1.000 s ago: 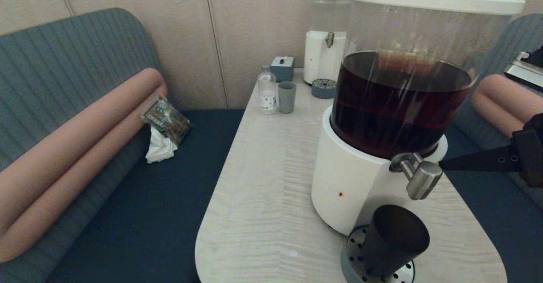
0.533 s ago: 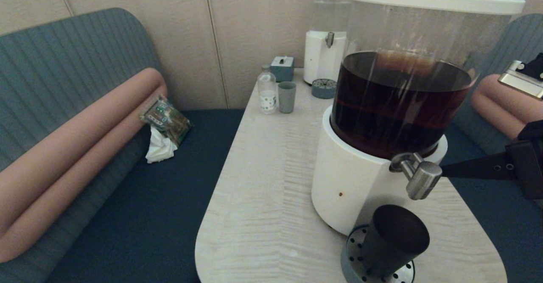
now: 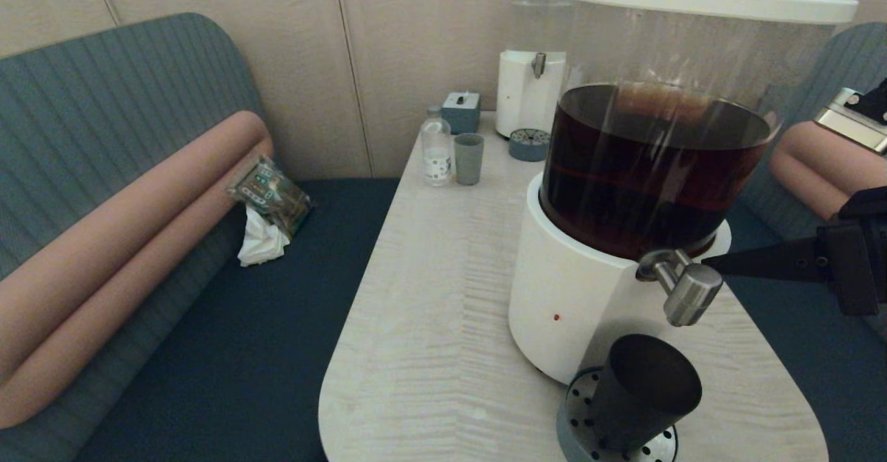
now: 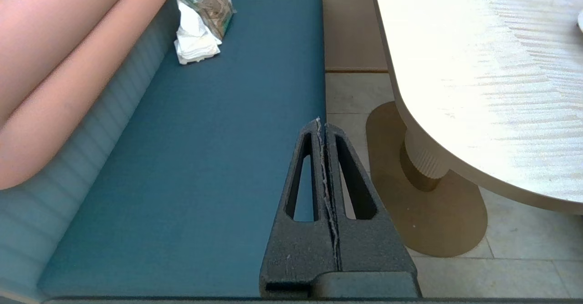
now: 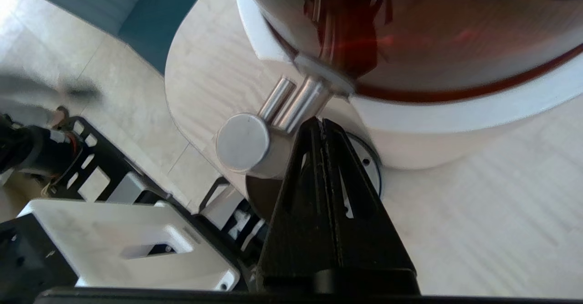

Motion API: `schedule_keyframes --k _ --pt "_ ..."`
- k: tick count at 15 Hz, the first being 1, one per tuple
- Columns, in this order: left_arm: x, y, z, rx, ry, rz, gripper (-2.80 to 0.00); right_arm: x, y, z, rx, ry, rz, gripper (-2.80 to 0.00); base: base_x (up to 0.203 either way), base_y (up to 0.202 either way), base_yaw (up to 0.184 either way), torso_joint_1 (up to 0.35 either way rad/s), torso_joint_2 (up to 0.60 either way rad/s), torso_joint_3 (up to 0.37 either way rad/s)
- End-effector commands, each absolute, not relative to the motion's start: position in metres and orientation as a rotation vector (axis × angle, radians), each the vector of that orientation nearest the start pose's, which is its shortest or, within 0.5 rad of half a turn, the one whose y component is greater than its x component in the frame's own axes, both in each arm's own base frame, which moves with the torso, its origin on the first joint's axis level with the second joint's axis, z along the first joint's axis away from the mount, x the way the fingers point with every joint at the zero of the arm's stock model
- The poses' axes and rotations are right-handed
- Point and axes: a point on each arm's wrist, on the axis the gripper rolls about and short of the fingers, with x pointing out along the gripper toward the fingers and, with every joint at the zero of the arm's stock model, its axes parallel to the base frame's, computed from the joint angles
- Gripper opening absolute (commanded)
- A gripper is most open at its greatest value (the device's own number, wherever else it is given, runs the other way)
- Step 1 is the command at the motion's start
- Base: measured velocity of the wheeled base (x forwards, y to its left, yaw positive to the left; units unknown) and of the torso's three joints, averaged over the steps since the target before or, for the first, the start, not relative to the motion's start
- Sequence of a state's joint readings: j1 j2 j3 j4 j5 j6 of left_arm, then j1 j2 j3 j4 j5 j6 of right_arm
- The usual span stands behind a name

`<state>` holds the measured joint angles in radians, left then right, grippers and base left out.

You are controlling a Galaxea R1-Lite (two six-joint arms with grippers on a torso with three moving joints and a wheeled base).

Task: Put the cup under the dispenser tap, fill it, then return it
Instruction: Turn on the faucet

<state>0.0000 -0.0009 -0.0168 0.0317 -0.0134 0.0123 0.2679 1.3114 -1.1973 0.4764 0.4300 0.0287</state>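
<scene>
From the head view, the cup already stands on the drip tray under the dispenser tap, with the right gripper at the tap; filling and returning look left to do. The left wrist view shows the left gripper pressed closed and empty over the bench. In the right wrist view the right gripper's fingers are closed together, tips just beside the tap's stem.

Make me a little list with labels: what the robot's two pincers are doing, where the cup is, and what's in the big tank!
Right pincer: right pincer shut, tip right beside the stubby brushed-steel dispenser tap
Left pincer: left pincer shut, parked above the dark blue bench seat
Cup: small dark tapered plastic cup standing on the round perforated drip tray, below the tap
Big tank: clear tank on a white base, partly full of dark brown liquid
Pouring: no stream visible
</scene>
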Motion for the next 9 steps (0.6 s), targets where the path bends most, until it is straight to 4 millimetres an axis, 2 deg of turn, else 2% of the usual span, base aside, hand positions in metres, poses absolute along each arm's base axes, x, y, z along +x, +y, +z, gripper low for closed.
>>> schedule_keyframes --k 1,9 --pt "-0.024 0.0 0.077 0.012 0.014 -0.014 -2.8 0.179 0.059 0.288 0.067 0.6 0.672 -2.8 0.0 0.0 0.0 0.0 0.0 0.0" --pt "-0.024 0.0 0.077 0.012 0.015 -0.014 -2.8 0.179 0.058 0.278 -0.032 0.51 0.691 -2.8 0.0 0.0 0.0 0.0 0.0 0.0"
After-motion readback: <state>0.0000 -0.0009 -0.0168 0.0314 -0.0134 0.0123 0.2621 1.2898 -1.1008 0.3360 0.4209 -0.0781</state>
